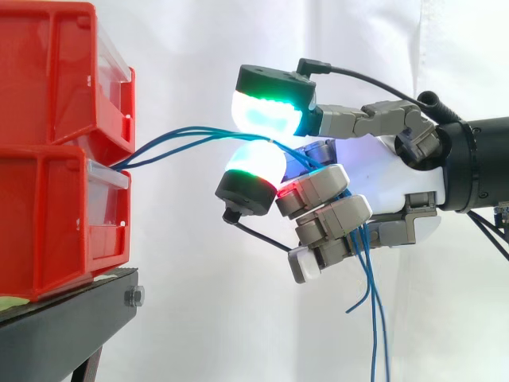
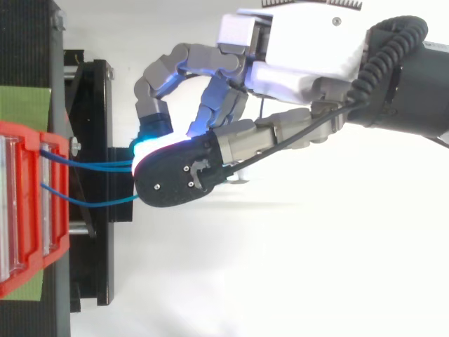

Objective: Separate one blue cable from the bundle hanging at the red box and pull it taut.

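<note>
Several thin blue cables (image 1: 171,140) leave the gap between the two stacked red bins (image 1: 48,223) and run rightward, slightly upward. My hand (image 1: 390,183) reaches in from the right. Its glowing green-white thumb pad (image 1: 266,113) and the finger pad below it pinch these cables between them at about mid-height. Past the pinch the cables pass behind the curled lower fingers and hang loose (image 1: 374,318). In the top view two blue strands (image 2: 98,166) stretch from the red bin (image 2: 28,210) to the black-backed thumb tip of my hand (image 2: 295,56). They sag only slightly.
The red bins rest on a black stand (image 1: 64,326) at the left, with a green sheet (image 2: 24,105) beside them in the top view. A white curtain forms the background. Open space lies under the hand.
</note>
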Controlling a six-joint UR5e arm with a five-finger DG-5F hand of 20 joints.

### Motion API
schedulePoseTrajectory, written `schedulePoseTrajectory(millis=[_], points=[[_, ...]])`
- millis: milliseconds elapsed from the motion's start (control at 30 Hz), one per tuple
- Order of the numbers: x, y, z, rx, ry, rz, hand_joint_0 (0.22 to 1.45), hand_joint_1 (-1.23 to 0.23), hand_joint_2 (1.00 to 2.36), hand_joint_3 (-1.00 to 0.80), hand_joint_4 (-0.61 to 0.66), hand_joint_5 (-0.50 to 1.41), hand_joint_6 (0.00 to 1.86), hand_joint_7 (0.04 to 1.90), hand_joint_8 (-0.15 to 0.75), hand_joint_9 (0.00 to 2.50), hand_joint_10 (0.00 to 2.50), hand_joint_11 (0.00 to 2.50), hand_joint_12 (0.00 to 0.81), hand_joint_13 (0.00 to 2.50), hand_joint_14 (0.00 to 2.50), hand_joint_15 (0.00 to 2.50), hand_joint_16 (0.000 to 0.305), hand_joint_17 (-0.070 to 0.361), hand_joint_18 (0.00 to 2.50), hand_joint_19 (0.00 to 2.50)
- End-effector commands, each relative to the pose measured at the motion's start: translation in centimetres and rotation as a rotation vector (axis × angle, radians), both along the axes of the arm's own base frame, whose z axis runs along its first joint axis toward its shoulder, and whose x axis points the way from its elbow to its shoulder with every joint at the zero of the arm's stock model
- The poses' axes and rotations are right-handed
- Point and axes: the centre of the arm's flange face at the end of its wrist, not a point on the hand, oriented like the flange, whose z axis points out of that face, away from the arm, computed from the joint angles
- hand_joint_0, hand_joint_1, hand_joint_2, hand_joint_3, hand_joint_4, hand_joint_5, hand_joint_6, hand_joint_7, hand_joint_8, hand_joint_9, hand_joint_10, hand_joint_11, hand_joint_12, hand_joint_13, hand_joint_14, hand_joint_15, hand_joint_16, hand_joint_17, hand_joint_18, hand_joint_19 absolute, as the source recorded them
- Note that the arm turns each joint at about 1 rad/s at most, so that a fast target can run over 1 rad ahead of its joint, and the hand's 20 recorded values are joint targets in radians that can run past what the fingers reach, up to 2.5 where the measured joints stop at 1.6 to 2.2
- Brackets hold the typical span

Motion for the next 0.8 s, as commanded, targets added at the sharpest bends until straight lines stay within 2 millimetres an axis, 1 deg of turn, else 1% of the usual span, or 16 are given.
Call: schedulePoseTrajectory(millis=[0, 33, 67, 267, 333, 433, 533, 633, 767], points=[[-0.01, -0.01, -0.02, 0.0, 0.001, 0.0, 0.76, -0.84, 1.01, -0.39, 0.0, -0.18, 0.95, 1.13, 0.299, 1.17, 0.11, 1.66, 0.334, 1.29, 0.01, 1.68, 0.049, 0.111, 0.81, 0.74], [-0.01, -0.01, -0.02, 0.0, 0.001, 0.0, 0.77, -0.85, 1.0, -0.45, 0.01, -0.18, 0.95, 1.11, 0.298, 1.17, 0.11, 1.66, 0.333, 1.29, 0.01, 1.67, 0.05, 0.112, 0.8, 0.74], [-0.01, -0.01, -0.02, 0.0, 0.001, 0.0, 0.77, -0.86, 1.0, -0.5, 0.03, -0.19, 0.94, 1.14, 0.301, 1.16, 0.09, 1.66, 0.334, 1.28, 0.01, 1.67, 0.05, 0.112, 0.8, 0.73], [0.0, 0.11, -0.02, 0.0, 0.001, 0.001, 0.72, -0.86, 1.0, -0.5, 0.08, -0.18, 0.94, 1.18, 0.309, 1.17, 0.1, 1.63, 0.336, 1.28, 0.01, 1.65, 0.049, 0.11, 0.81, 0.74], [-0.01, -0.01, -0.07, 0.0, -0.001, 0.0, 0.71, -0.85, 1.0, -0.5, 0.08, -0.18, 0.94, 1.18, 0.308, 1.17, 0.1, 1.64, 0.329, 1.29, 0.01, 1.64, 0.048, 0.109, 0.81, 0.74], [0.05, 0.12, -0.11, 0.0, -0.001, 0.001, 0.7, -0.85, 1.0, -0.5, 0.04, -0.18, 0.94, 1.18, 0.298, 1.19, 0.09, 1.65, 0.327, 1.3, 0.01, 1.65, 0.048, 0.109, 0.82, 0.73], [0.0, 0.11, -0.07, 0.0, -0.001, 0.001, 0.69, -0.88, 1.0, -0.5, 0.05, -0.17, 0.95, 1.12, 0.299, 1.19, 0.09, 1.66, 0.33, 1.3, 0.01, 1.65, 0.048, 0.108, 0.82, 0.74], [-0.01, 0.11, -0.08, 0.001, 0.001, 0.001, 0.63, -0.92, 1.0, -0.5, 0.08, -0.17, 0.94, 1.06, 0.302, 1.19, 0.09, 1.65, 0.328, 1.3, 0.01, 1.66, 0.048, 0.109, 0.82, 0.74], [0.0, 0.11, -0.07, 0.002, -0.001, 0.001, 0.59, -0.96, 1.0, -0.5, 0.09, -0.16, 0.94, 1.06, 0.304, 1.2, 0.1, 1.65, 0.333, 1.31, 0.01, 1.67, 0.048, 0.109, 0.82, 0.75]])
